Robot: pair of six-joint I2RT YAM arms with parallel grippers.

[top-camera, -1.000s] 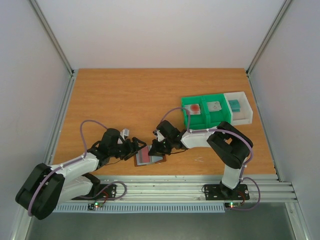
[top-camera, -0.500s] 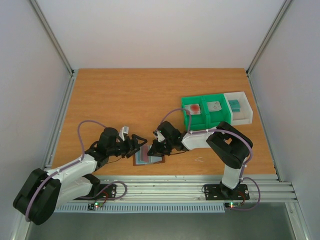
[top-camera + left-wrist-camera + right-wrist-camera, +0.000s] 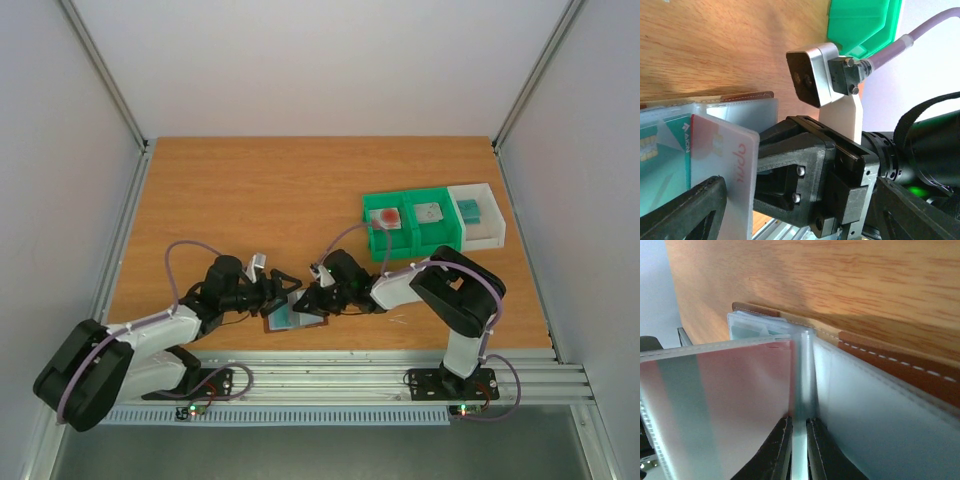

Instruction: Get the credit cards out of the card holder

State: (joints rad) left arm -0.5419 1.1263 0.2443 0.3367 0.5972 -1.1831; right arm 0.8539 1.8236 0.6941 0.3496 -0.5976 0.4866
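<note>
Brown leather bifold card holder [image 3: 297,316] lies open on the wooden table [image 3: 300,190] near its front edge, between the two arms. The right jaws are slightly open around a clear plastic leaf [image 3: 801,390] of it. The left jaws stand released, wide apart, with a pale pinkish card [image 3: 735,165] in its sleeve just before them and a teal card [image 3: 671,145] beside it.
</note>
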